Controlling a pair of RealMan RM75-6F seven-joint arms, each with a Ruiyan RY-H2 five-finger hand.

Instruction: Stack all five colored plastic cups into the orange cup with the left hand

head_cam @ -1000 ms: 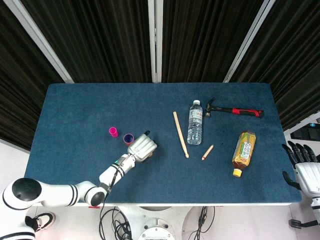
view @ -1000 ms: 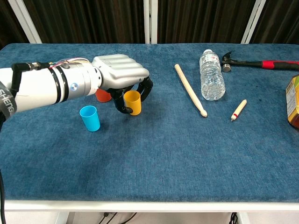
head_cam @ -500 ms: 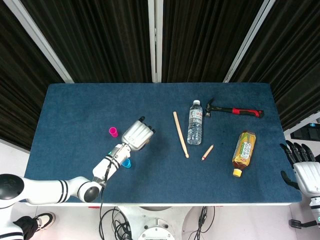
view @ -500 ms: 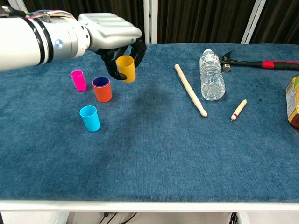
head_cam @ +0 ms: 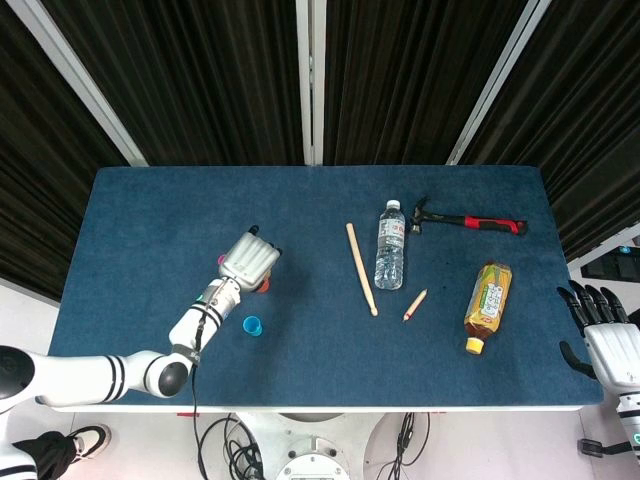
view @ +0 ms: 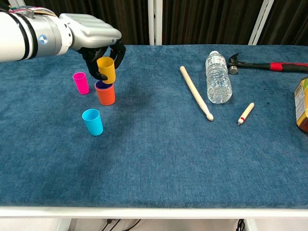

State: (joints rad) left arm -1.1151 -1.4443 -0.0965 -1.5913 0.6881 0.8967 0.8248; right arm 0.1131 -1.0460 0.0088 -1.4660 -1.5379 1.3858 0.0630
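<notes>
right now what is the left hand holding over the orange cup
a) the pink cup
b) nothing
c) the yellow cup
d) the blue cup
c) In the chest view the left hand grips the yellow cup just above the orange cup, while the blue cup and the pink cup stand on the table on their own.

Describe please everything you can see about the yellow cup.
The yellow cup is a small plain cup that looks like plastic, tapered, its open mouth up. The left hand holds it from above, dark fingers on its sides, lifted off the table. It hangs nearly upright, just above the orange cup, which already has a purple one inside.
</notes>
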